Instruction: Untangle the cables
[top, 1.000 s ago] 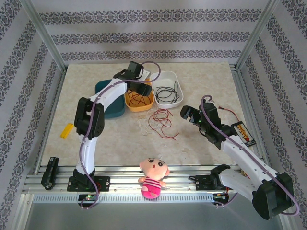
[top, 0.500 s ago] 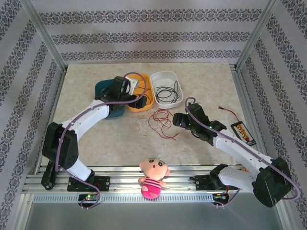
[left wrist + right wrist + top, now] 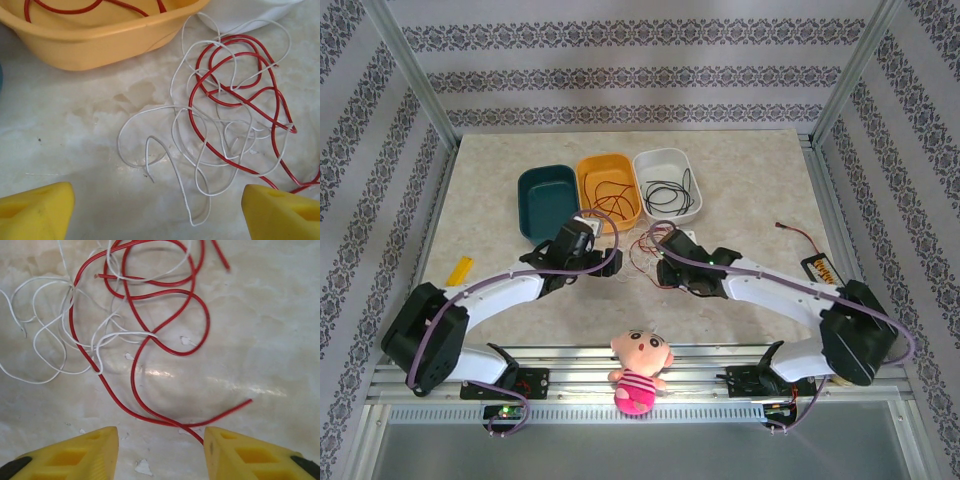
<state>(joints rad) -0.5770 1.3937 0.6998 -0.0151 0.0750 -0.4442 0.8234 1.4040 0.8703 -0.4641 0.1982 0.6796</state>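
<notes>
The left jaws are held spread wide and empty over the surface (image 3: 75, 150), with a white cable (image 3: 150, 112) end lying between them. The right jaws are also parted and pinch nothing, with a red cable (image 3: 165, 325) tail lying in the gap. The approach to the tangle (image 3: 642, 255) is judged to be the step in hand. Next, one free end should be pinched and drawn clear while the rest is restrained. Thin red and white strands are looped through each other on the surface between the arms, just before the orange bin (image 3: 610, 157).
</notes>
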